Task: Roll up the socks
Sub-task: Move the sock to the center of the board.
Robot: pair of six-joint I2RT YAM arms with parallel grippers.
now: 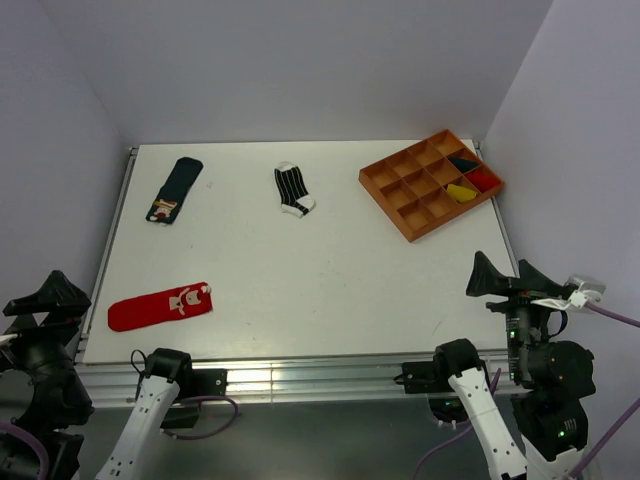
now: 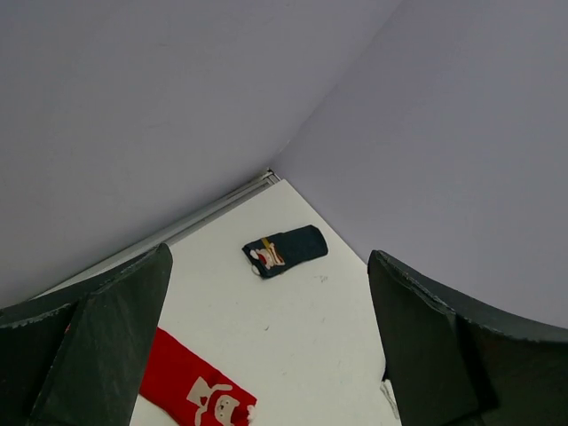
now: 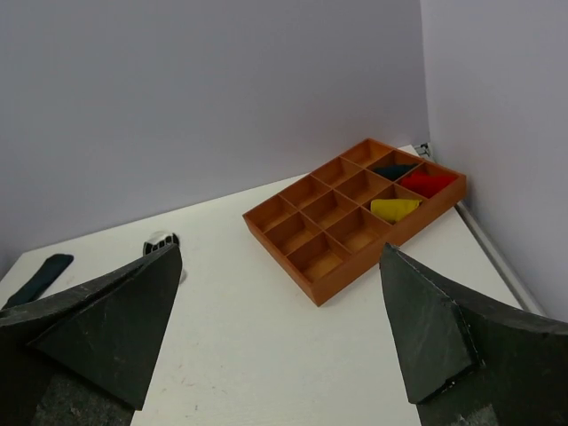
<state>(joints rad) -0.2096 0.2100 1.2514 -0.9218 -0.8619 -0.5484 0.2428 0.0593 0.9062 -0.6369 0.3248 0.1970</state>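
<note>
Three socks lie flat and apart on the white table. The red sock (image 1: 160, 306) (image 2: 191, 386) with a white figure is at the near left. At the far left is the dark navy sock (image 1: 176, 190) (image 2: 286, 250) (image 3: 40, 275). The black-and-white striped sock (image 1: 293, 190) lies at the far middle; in the right wrist view this striped sock (image 3: 162, 240) peeks from behind a finger. My left gripper (image 1: 40, 295) (image 2: 268, 266) hangs open off the near left corner, holding nothing. My right gripper (image 1: 508, 272) (image 3: 280, 250) stands open and empty at the near right edge.
A wooden compartment tray (image 1: 383, 208) (image 3: 390, 244) sits at the far right. Its right-hand cells hold a yellow bundle (image 1: 460, 192) (image 3: 393, 209), a red bundle (image 1: 483, 178) (image 3: 426, 183) and a dark bundle (image 1: 461, 163) (image 3: 393, 170). Purple walls enclose the table on three sides.
</note>
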